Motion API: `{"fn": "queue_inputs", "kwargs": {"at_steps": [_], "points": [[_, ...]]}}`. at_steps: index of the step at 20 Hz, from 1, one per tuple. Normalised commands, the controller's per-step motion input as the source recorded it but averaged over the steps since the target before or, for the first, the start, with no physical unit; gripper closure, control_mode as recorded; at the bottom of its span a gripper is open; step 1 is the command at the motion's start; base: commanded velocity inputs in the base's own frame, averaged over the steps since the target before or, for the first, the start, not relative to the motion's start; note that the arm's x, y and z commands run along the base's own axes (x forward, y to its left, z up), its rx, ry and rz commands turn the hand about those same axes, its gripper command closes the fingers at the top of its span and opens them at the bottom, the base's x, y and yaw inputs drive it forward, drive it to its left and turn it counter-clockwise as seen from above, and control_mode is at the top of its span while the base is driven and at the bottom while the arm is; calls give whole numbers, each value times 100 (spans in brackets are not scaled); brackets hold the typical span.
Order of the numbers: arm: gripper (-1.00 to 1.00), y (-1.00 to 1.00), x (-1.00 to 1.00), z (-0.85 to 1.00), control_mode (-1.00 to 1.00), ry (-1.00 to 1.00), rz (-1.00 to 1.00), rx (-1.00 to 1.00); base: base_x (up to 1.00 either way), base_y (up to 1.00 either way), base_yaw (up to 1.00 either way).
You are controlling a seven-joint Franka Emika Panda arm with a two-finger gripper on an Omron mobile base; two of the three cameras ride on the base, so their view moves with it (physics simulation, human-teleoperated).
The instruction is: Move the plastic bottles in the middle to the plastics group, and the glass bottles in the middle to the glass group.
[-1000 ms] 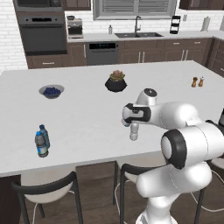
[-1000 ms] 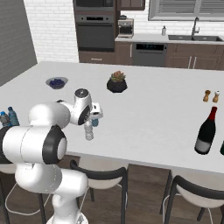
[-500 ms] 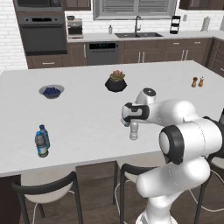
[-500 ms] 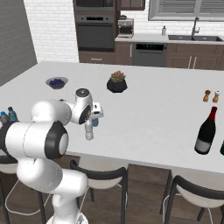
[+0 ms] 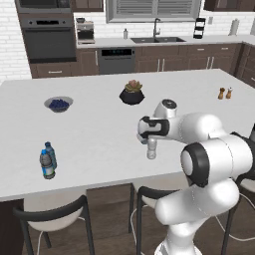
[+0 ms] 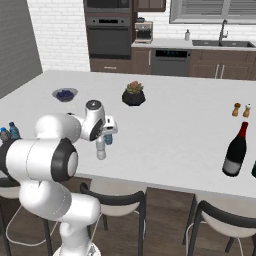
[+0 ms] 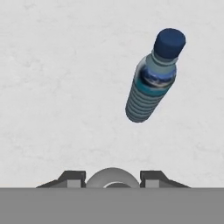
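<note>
The clear-whitish plastic bottle (image 5: 151,152) stands upright near the counter's front edge. My gripper (image 5: 151,143) comes down over its top. In the hand view its white cap (image 7: 113,178) sits between the two fingertips (image 7: 72,178), which press against it on both sides, so my gripper (image 7: 113,180) is shut on it. The blue-capped plastic bottle (image 7: 151,83) stands just beyond, also seen behind the hand (image 6: 108,138). The plastics group (image 5: 47,159), a dark grey and a blue bottle, is at the counter's left front. A dark wine bottle (image 6: 235,149) of the glass group stands far right.
A dark pot with a succulent (image 5: 132,93) and a bowl of blueberries (image 5: 59,103) sit farther back on the white counter (image 5: 99,134). Salt and pepper shakers (image 5: 225,93) stand at the right. Stools (image 6: 115,205) are tucked under the front edge.
The fingers have closed in from wide open onto the clear-whitish bottle's top. The arm has shifted slightly, and the other bottles have stayed in place.
</note>
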Motion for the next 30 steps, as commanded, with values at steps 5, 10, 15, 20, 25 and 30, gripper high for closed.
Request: {"fn": "queue_inputs", "kwargs": {"at_steps": [5,10,15,20,25,30], "points": [[100,32,0,25,-100,0,0,0,0,0,0],[100,68,-11,28,-100,0,0,0,0,0,0],[100,84,-15,14,-100,0,0,0,0,0,0],[100,89,-10,15,-100,0,0,-1,0,0,0],[100,79,0,13,-100,0,0,0,0,0,0],[100,54,-6,3,-100,0,3,0,0,0,0]]}}
